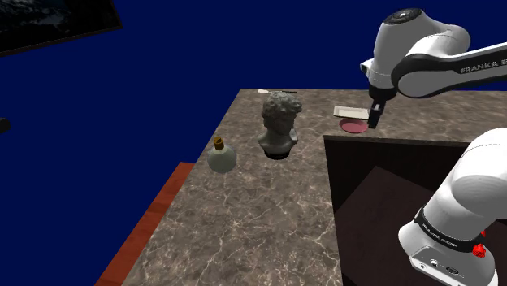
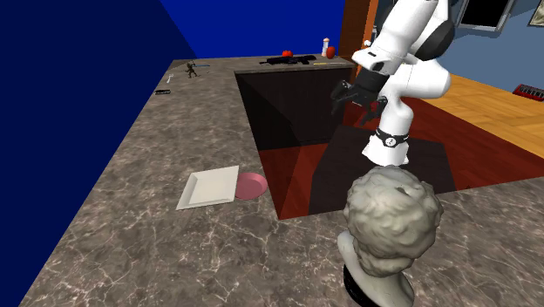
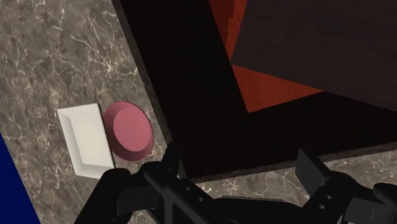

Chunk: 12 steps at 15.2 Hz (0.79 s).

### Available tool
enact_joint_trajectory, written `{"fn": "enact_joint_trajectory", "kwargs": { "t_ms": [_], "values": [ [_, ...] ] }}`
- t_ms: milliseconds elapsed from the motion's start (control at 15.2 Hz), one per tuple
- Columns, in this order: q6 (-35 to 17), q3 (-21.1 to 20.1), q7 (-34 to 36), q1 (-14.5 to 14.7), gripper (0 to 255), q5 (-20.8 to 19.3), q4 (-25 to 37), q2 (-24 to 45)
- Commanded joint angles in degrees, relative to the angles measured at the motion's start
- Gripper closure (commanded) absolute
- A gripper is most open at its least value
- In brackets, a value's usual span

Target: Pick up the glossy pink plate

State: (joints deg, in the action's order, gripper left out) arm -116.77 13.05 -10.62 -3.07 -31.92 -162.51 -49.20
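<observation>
Now fingers spread, empty; pink plate lies flat on worktop, offset outside one finger, well below them.

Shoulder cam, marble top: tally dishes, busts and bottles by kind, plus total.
Dishes: 2, the pink plate and the white square tray
Busts: 1, the grey bust
Bottles: 1, the corked bottle
Total: 4
</observation>
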Motion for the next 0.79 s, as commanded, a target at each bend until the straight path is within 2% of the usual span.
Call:
{"fn": "enact_joint_trajectory", "kwargs": {
  "t_ms": [0,396,726],
  "values": [
    [-5.5,2.4,-1.8,-1.5,0,-4.3,-1.9,1.9],
    [-24.7,9.8,-4.1,-6.9,0,-19.1,-2.9,15.0],
    [-41.2,13.7,-0.3,-11.7,0,-34.1,1.8,31.1]
  ]
}}
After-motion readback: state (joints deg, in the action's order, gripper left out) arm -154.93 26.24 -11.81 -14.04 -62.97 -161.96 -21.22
